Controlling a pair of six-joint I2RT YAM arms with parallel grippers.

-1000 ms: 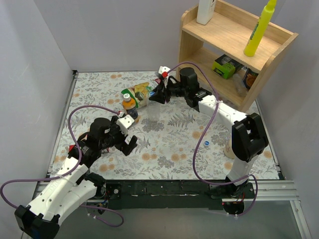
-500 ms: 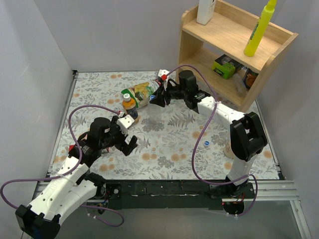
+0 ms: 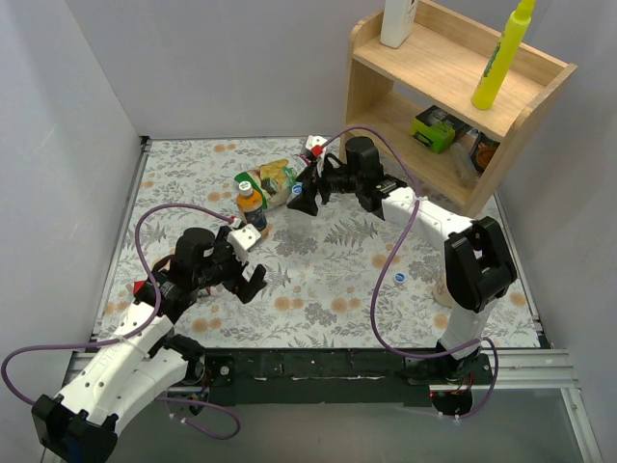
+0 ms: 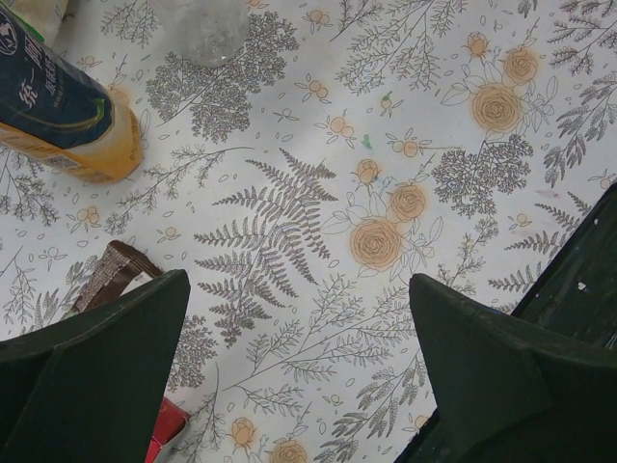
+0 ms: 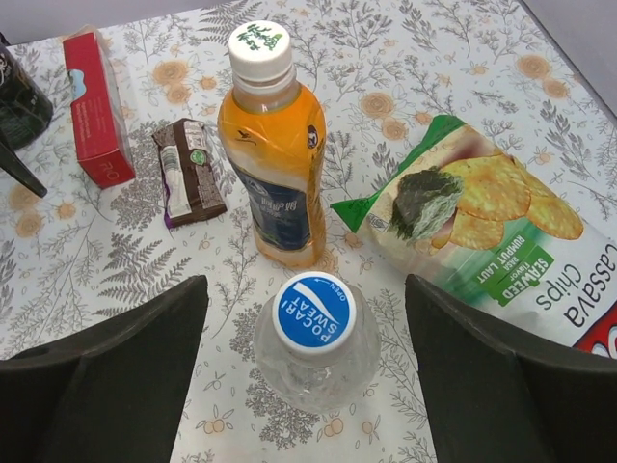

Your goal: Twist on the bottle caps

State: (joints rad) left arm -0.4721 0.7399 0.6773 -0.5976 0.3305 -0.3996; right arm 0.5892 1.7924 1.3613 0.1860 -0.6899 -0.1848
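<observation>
The right gripper has just let go. Its jaws now stand wide apart either side of the blue cap, seated on the clear bottle mid-table, beside the orange bottle. That cap looks done. The left gripper hangs open and empty, nearer.

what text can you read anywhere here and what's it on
"POCARI SWEAT": blue cap sitting on the clear bottle.
"Cassava Chips": chips bag, lettering upside down in the right wrist view.
Too small or blurred to read: label of the orange bottle, green print on its whitish-green cap, brown wrapper, red box.
</observation>
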